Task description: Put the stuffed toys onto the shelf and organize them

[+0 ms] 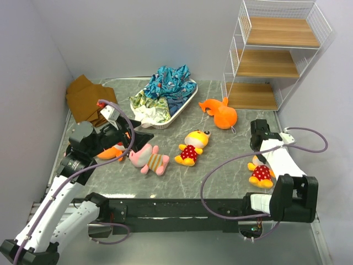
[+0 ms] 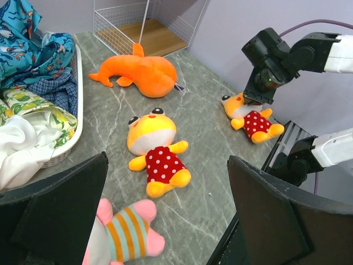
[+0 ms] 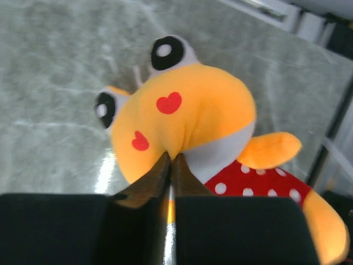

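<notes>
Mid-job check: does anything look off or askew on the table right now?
One thing: the right gripper is shut on just a small pinch of fabric low on the face of the yellow toy, so the hold looks thin. The shelf stands upright, and nothing looks spilled or damaged.

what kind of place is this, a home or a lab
Probably a robot lab bench, not a home: a left arm and right arm bolted to a marble-look table, plain walls boxing it in, staged props like plush toys and a wire shelf.
</notes>
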Available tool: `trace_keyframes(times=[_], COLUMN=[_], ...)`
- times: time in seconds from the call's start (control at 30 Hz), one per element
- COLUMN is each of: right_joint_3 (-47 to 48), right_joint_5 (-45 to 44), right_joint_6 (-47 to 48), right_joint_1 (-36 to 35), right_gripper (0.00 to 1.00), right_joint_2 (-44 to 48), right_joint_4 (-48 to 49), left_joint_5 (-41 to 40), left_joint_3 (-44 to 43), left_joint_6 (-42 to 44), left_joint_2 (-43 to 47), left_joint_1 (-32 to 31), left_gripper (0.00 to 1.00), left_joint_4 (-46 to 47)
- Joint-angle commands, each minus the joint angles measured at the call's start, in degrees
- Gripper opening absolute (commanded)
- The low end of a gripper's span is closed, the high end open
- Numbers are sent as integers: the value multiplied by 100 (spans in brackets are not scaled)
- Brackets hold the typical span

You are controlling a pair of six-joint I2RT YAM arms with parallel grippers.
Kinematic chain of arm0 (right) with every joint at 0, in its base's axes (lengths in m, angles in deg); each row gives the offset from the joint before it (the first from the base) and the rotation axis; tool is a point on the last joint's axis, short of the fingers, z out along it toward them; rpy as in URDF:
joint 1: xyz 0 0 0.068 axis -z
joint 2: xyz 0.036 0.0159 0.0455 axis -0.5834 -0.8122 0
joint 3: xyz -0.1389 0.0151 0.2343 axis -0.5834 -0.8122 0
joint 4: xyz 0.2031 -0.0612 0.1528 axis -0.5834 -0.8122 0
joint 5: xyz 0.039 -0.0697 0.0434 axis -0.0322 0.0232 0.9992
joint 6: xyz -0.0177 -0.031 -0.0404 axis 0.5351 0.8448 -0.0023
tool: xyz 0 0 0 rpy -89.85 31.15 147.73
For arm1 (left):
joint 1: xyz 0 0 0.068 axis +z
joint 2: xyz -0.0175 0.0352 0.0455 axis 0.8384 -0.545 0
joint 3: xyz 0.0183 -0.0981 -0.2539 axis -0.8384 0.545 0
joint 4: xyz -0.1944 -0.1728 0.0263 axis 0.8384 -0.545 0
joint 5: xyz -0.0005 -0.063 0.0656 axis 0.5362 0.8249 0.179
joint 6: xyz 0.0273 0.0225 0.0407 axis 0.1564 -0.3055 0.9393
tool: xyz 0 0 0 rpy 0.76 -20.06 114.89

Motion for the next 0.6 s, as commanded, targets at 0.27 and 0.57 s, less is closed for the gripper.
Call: trace_keyframes(times=[0.27,0.57], right_joint_3=[-446,-815], right_joint_5=[2296,3538], right_joint_6=[1942,1750], right_joint_1=[-233,-1684], right_gripper=[0,0], right_joint_2=[1796,2098], right_joint_4=[1750,2805], left_joint_5=[-44,-106], left_joint_3=[15,15], left_joint_6=[-3,15], left_joint_2=[-5,47], left_joint_1=[-13,-22], left_gripper=[96,96], left_joint_4=[160,133])
